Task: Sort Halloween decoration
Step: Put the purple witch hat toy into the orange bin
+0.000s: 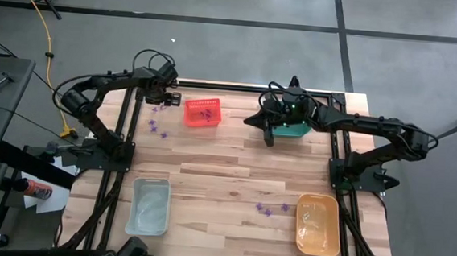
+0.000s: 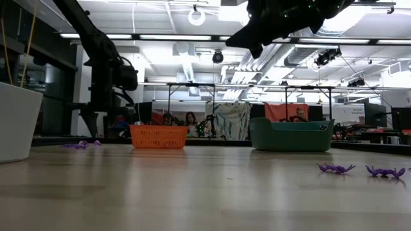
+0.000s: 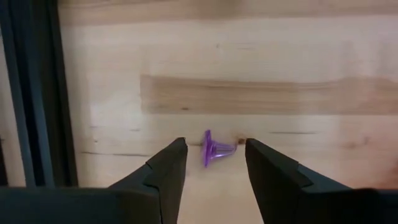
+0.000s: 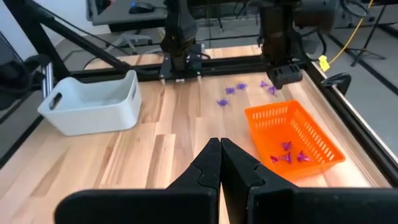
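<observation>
The left gripper (image 3: 211, 165) stood with fingers apart, straddling a purple trinket (image 3: 216, 150) lying on the wooden table (image 3: 261, 62). The trinket lay just ahead of the fingertips, centred between them, its long axis crossing the gap. The right gripper (image 4: 220, 155), fingers together and empty, hung well apart above the green bin (image 1: 291, 131).

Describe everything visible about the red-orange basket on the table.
The red-orange basket is a small rectangular bin of perforated plastic mesh with a solid rim. It sits upright on the wooden table near the far edge, close to the left gripper but apart from it. Several purple trinkets lie on its floor.
</observation>
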Action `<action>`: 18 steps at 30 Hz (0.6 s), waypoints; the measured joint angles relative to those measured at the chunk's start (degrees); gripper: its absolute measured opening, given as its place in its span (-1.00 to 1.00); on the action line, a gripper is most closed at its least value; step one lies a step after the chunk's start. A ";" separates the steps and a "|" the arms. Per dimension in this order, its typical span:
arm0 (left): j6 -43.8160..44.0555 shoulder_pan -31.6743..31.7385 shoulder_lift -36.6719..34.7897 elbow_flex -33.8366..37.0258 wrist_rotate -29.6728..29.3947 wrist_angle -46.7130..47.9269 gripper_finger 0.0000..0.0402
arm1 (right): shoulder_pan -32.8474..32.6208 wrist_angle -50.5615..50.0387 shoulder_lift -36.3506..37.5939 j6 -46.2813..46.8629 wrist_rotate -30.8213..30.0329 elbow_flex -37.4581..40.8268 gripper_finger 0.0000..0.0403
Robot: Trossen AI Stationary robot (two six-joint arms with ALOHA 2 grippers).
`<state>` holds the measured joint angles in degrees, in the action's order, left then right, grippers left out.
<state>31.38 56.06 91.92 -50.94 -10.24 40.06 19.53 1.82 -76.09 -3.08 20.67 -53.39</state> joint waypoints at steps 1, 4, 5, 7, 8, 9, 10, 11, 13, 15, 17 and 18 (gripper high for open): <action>0.01 0.01 -0.02 0.00 0.00 0.19 -0.25 | 0.12 -0.39 0.00 -0.27 0.00 0.00 -1.00; 0.52 -0.20 0.17 0.00 0.00 0.14 -0.31 | 0.39 -1.04 -0.02 -1.33 0.11 0.00 -1.00; 0.55 -0.48 0.46 0.00 -0.25 0.24 -0.32 | 0.39 -1.19 -0.02 -1.69 0.12 0.00 -1.00; 1.05 -1.20 1.08 0.23 -1.48 0.24 -0.34 | 0.37 -1.58 -0.02 -2.20 0.13 0.00 -1.00; 1.55 -1.76 1.58 0.29 -2.36 0.25 -0.35 | 0.39 -1.69 -0.02 -2.29 0.14 0.00 -1.00; 2.20 -2.26 2.18 0.31 -2.92 0.25 -0.35 | 0.39 -1.80 -0.02 -2.33 0.15 0.00 -1.00; 2.85 -2.76 2.87 0.31 -3.18 0.28 -0.35 | 0.39 -2.07 -0.02 -2.36 0.15 0.00 -1.00; 3.32 -3.28 3.51 0.33 -3.36 0.32 -0.35 | 0.39 -2.36 -0.02 -2.36 0.15 0.00 -1.00; 4.42 -4.18 4.41 0.33 -4.62 0.26 -0.35 | 0.38 -2.70 -0.02 -2.34 0.15 0.00 -1.00; 5.55 -4.73 4.92 0.27 -6.05 0.15 -0.35 | 0.37 -2.94 -0.02 -2.03 0.15 0.00 -1.00; 6.47 -5.01 5.07 0.26 -6.43 0.05 -0.35 | 0.37 -3.09 -0.02 -1.94 0.15 0.00 -1.00; 7.20 -5.03 4.99 0.27 -6.39 -0.01 -0.35 | 0.37 -3.10 -0.02 -1.94 0.15 0.00 -1.00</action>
<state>38.58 51.03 96.91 -50.67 -16.63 40.05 19.90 -1.28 -76.12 -5.02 20.82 -53.39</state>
